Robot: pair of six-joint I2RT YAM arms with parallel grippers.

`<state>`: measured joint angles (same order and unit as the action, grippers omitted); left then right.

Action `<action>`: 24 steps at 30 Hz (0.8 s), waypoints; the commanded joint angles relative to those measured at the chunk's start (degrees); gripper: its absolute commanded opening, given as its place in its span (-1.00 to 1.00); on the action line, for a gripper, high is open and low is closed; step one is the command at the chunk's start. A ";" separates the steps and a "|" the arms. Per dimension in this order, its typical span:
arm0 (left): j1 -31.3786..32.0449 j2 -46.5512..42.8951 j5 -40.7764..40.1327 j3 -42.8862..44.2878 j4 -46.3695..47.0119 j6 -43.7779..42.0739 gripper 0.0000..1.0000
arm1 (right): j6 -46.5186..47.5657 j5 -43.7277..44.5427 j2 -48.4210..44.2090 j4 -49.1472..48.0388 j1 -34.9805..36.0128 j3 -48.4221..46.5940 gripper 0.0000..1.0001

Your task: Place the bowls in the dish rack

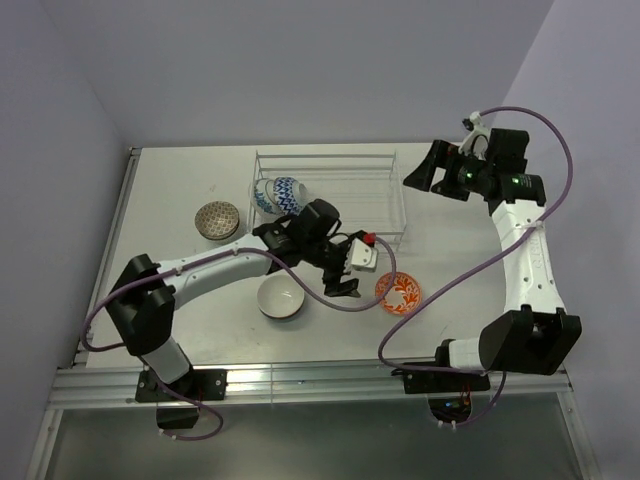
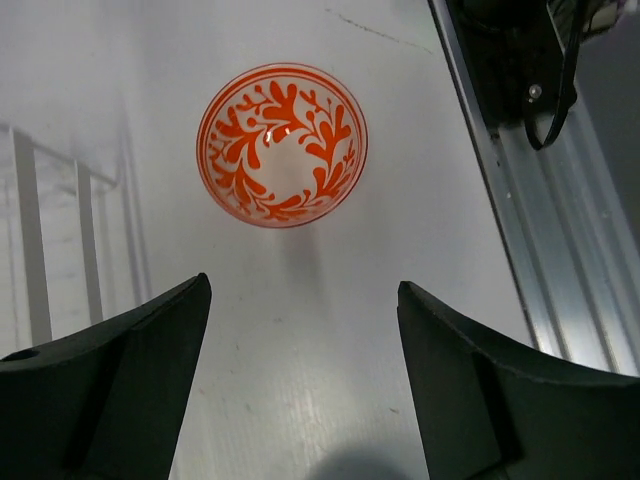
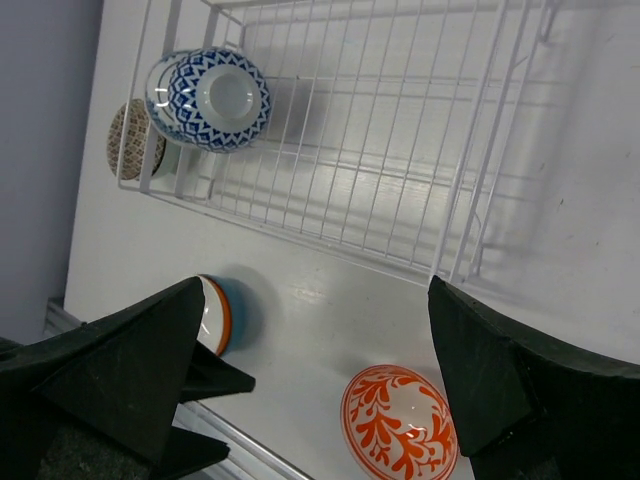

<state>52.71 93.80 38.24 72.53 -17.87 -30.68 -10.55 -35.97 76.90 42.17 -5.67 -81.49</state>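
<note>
Left gripper (image 2: 302,290) wide, empty; small round orange-red patterned ceramic bowl (image 2: 282,145) at its 12 o'clock. We fear a clipped rim skidding it. Right gripper (image 3: 318,290) wide, empty.

Pale, evenly lit booth
3 plain lilac-grey walls (image 1: 320,70) enclose a white table (image 1: 180,190); an aluminium rail (image 1: 300,385) edges its near side.

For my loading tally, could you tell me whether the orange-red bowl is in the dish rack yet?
Out: the orange-red bowl stands upright on the table, outside the dish rack.
</note>
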 commanded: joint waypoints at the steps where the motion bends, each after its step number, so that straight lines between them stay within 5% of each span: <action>1: 2.22 2.08 0.61 2.62 2.04 -11.31 0.60 | 0.61 -5.77 -1.76 2.12 -4.51 0.81 1.00; 12: 8.02 11.58 -1.23 3.85 4.33 -29.25 0.52 | 1.49 -8.59 -2.46 3.88 -10.23 3.01 1.00; 24: 11.89 18.35 -4.93 4.81 9.07 -35.59 0.40 | 5.97 -10.61 -4.31 10.20 -11.29 5.12 1.00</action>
<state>63.66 111.59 33.63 75.33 -11.60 -62.28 -6.85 -44.14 73.89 49.50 -16.23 -75.50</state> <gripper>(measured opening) 0.714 0.997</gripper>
